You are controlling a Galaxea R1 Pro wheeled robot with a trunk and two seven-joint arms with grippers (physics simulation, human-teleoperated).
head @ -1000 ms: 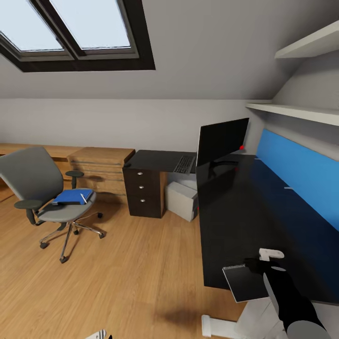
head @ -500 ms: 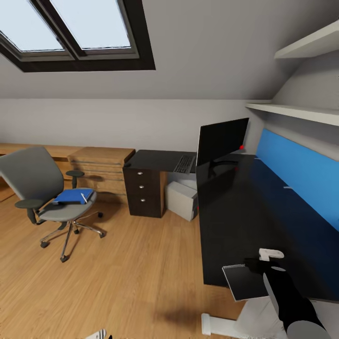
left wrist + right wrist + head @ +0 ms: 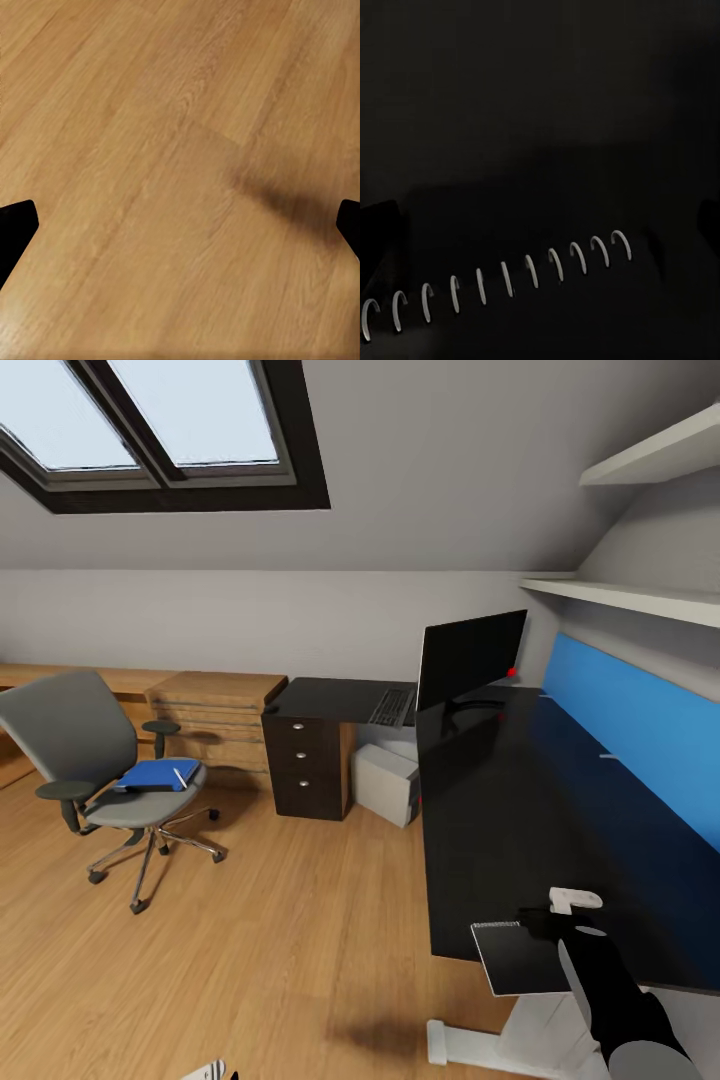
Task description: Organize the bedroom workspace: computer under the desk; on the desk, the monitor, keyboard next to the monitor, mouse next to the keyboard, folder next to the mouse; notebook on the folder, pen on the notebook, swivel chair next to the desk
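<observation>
Notebook, dark-covered with a white spiral binding [image 3: 522, 957], lies at the lower right of the head view on the near corner of the long black desk [image 3: 520, 810], its near edge overhanging the desk's rim; the right wrist view shows the same wire coils [image 3: 502, 281] against the dark cover. The right gripper [image 3: 560, 920] hangs right at the notebook's far corner, but whether its jaws are parted or closed I cannot tell. At the far end of the desk stands one black flat monitor [image 3: 472, 658], with one dark keyboard [image 3: 392, 707] just left of it on a lower black side surface [image 3: 335, 701] over a dark three-drawer cabinet [image 3: 305, 768]. One white computer case [image 3: 386, 784] sits on the wooden floor [image 3: 250, 940] under that surface. At centre left, well apart from the desk, one grey swivel chair [image 3: 90, 780] carries one blue folder [image 3: 155, 775] on its seat, with a thin white pen [image 3: 180, 777] lying on the folder. A blue panel [image 3: 640, 730] backs the desk along the right, two white shelves [image 3: 640, 596] hang above it, and a skylight [image 3: 150, 420] fills the upper left. The left gripper [image 3: 180, 225] shows its two dark fingertips [image 3: 15, 225] spread wide over bare floor.
</observation>
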